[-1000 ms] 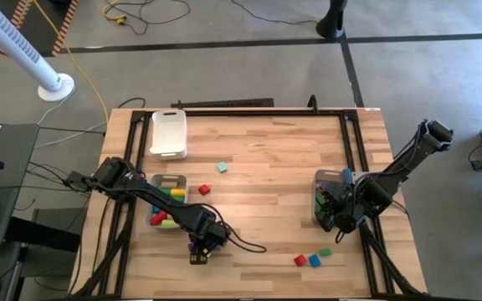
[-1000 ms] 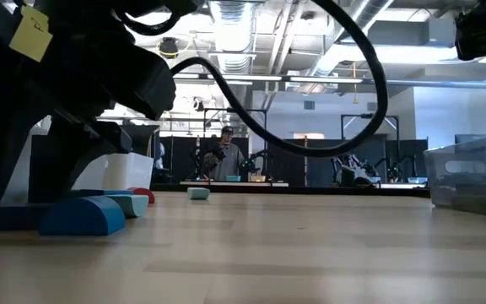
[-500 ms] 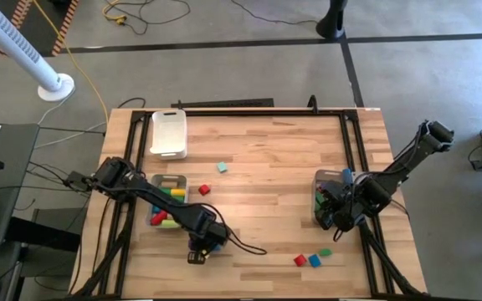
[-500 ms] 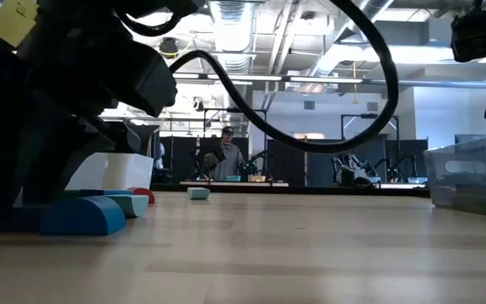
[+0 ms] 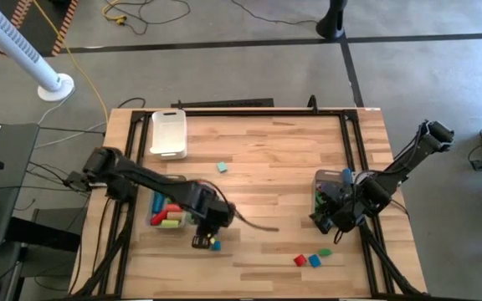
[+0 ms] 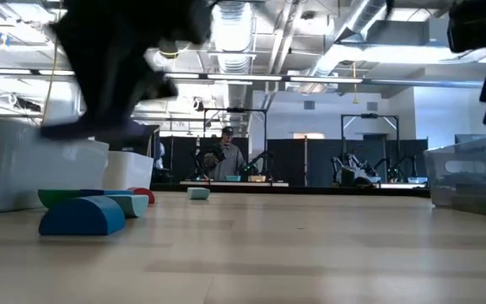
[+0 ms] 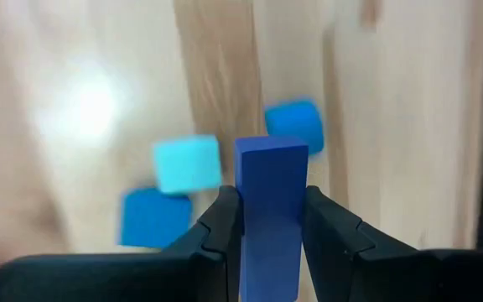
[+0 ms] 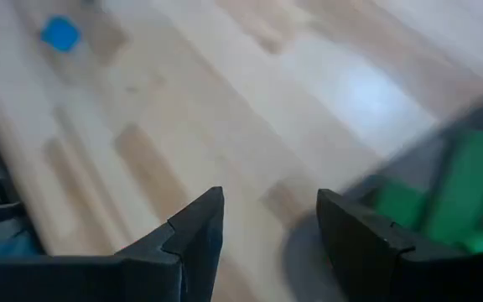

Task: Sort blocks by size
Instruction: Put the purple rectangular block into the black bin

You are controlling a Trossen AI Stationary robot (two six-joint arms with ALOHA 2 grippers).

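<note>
**Left arm grips a dark blue bar above the table**

Where the white plastic tray [image 5: 168, 132] sits at the upper left of the wooden table [image 5: 266, 167] in the high view, the sweep begins. Below it, at left of centre, a clear plastic bin [image 5: 167, 213] holds red, yellow and green blocks. Just right of that bin the left gripper [image 5: 205, 230] is clamped on a dark blue rectangular bar [image 7: 269, 214], its fingers [image 7: 223, 226] pressed to both sides; beneath it lie a pale teal cube [image 7: 188, 164] and two blue blocks [image 7: 153, 218]. A small teal block [image 5: 222, 167] rests alone near the table's middle. At lower right a red cube [image 5: 299, 261], a blue cube [image 5: 314, 261] and a green block [image 5: 325, 252] lie close together. Above them the right gripper [image 5: 331, 219] hovers beside a second clear bin [image 5: 325, 196], its jaws about half open and holding nothing.
</note>
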